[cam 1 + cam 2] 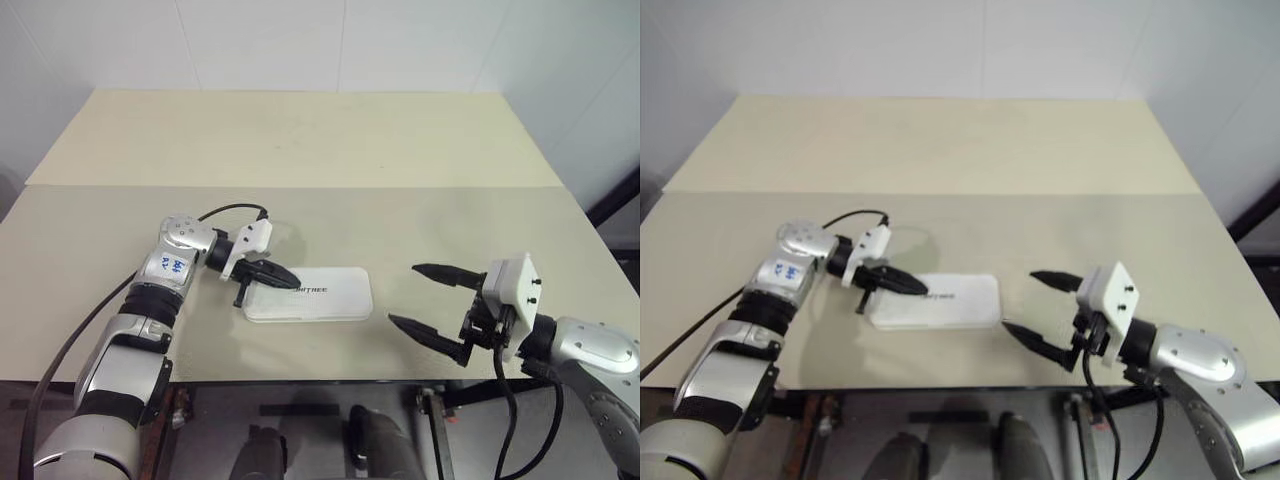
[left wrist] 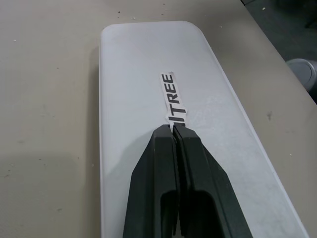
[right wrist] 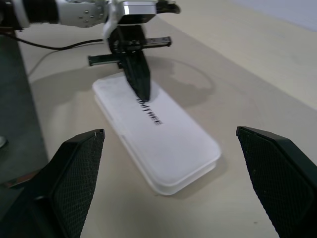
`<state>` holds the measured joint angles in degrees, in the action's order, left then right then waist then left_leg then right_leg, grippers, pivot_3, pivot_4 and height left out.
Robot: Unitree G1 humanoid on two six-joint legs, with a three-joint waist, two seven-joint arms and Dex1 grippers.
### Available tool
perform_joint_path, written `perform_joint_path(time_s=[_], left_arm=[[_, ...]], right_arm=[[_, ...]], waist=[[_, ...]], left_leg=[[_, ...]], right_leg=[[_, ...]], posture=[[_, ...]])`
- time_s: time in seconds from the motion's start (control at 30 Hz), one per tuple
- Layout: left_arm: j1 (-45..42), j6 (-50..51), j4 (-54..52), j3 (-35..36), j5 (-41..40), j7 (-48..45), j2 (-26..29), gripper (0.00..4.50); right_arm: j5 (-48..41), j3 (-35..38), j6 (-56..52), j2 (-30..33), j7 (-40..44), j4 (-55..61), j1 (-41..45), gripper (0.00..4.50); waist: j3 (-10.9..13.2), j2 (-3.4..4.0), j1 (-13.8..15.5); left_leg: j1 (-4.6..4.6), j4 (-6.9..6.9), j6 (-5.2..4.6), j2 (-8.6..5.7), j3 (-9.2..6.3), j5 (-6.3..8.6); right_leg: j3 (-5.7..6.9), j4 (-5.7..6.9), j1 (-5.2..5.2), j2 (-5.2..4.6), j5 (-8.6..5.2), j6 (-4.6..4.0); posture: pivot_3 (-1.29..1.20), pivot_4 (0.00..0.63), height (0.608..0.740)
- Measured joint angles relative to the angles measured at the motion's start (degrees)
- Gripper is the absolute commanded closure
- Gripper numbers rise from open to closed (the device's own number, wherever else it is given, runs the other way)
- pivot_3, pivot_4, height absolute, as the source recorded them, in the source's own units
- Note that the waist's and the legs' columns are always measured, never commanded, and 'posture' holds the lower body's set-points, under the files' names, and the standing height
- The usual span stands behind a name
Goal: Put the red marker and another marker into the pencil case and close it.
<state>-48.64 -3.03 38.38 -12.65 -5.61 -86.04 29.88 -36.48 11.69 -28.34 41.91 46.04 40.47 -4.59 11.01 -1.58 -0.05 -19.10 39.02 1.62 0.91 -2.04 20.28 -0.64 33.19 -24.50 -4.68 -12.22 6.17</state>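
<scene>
In the left eye view the left claw is at the centre left of the frame. Its two black fingers are pressed together with nothing between them, and their tip is over the left end of the pencil case. The case lies flat and closed on the tabletop, in the lower centre of the frame. No marker is seen on the tabletop, so I judge that both are already inside and that the step in hand is the closing, which looks finished or almost finished. The next move probably calls for the left claw to lift straight off the lid without dragging the case, and for a check that the lid sits flush all around.

To the right, in the lower right of the frame, the right claw stands wide open and empty, apart from the right end of the case.

The left wrist view gives what the head views do not: the closed fingertips are right at the dark lettering on the lid, but I cannot tell whether they touch it. The right wrist view shows the seam along the side of the case, which looks shut, and the right claw's open fingers on both sides of it.
</scene>
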Motion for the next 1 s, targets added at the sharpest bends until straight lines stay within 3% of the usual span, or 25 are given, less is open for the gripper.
perform_joint_path(time_s=[0.17,0.47,0.77,0.87,1.0], left_arm=[[0.05,-0.25,-0.24,-0.26,0.01,0.02,0.23,4.45],[0.66,0.15,-2.24,0.63,-0.56,0.55,-0.29,4.45],[8.7,9.75,-17.77,12.11,-11.49,9.46,-1.66,4.45],[13.05,14.71,-24.67,17.36,-16.14,15.23,-1.6,3.81],[20.67,24.56,-33.89,22.92,-21.56,20.22,3.24,2.48]], right_arm=[[0.65,0.02,2.12,0.01,1.43,-0.09,-2.55,0.0],[1.99,-0.16,3.38,0.0,1.38,-0.97,0.13,0.0],[2.14,-0.22,3.45,0.27,2.04,-3.29,1.43,0.0],[2.13,-0.15,3.46,0.96,3.3,-5.53,2.46,0.0],[2.04,0.5,3.71,3.17,6.59,-10.56,5.33,0.0]], waist=[[-0.01,0.01,0.0],[0.0,0.01,0.03],[0.01,0.02,-0.08],[0.01,0.03,-0.04],[0.03,0.04,-0.23]], left_leg=[[0.01,0.0,0.0,0.0,0.0,0.0],[-0.07,0.0,0.0,0.0,-0.02,0.0],[-0.1,-0.05,-0.2,0.01,-0.18,0.11],[-0.1,-0.05,-0.2,0.01,-0.23,0.12],[-0.05,-0.08,-0.19,0.01,-0.29,0.13]], right_leg=[[-0.01,0.01,0.0,0.0,0.01,0.02],[0.01,-0.06,-0.03,0.0,0.02,0.04],[0.12,-0.16,-0.16,0.0,0.19,0.33],[0.13,-0.19,-0.14,0.0,0.19,0.33],[0.14,-0.23,-0.15,0.01,0.17,0.29]], posture=[[0.0,0.15,0.74],[0.0,0.15,0.74],[0.0,0.15,0.74],[0.0,0.15,0.74],[0.0,0.15,0.74]])
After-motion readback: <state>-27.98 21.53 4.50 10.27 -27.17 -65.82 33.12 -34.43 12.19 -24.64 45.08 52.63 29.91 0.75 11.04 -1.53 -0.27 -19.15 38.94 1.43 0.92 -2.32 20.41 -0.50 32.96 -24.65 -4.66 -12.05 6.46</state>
